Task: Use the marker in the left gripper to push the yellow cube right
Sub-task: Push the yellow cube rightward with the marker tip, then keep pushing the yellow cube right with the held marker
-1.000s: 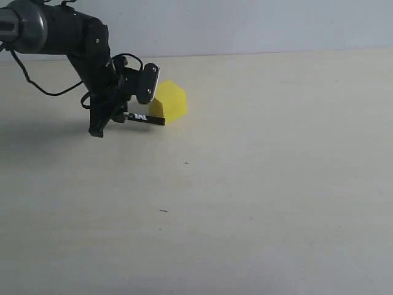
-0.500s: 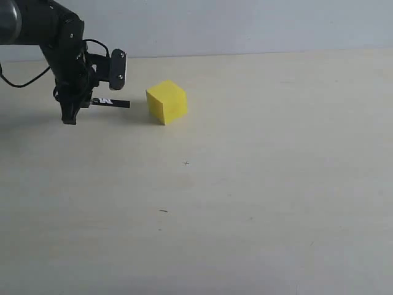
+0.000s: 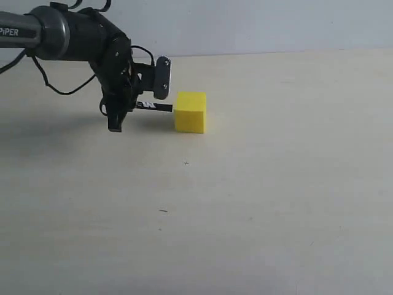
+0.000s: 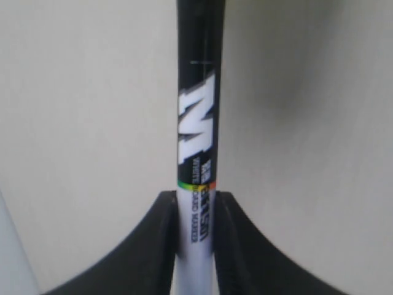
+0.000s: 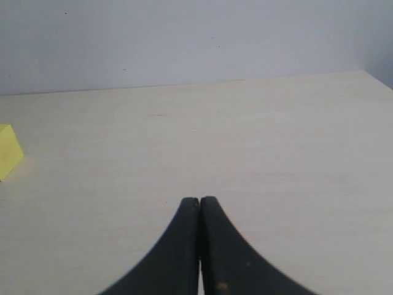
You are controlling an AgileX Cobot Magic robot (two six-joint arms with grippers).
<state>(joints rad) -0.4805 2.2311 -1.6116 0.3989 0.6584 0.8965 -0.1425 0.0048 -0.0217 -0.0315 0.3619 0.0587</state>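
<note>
The marker is pinched by the left gripper, its tip at the yellow cube near the table's far edge. The push is best kept level and centred.

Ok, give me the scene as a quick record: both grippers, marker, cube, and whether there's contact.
left gripper: shut on the marker, low over the table
marker: roughly level, black end pointing right at the yellow cube
yellow cube: sitting flat on the table, just right of the marker
contact: marker tip appears to touch the cube's left face in the exterior view
right gripper: shut, holding nothing, apart from the cube
</note>
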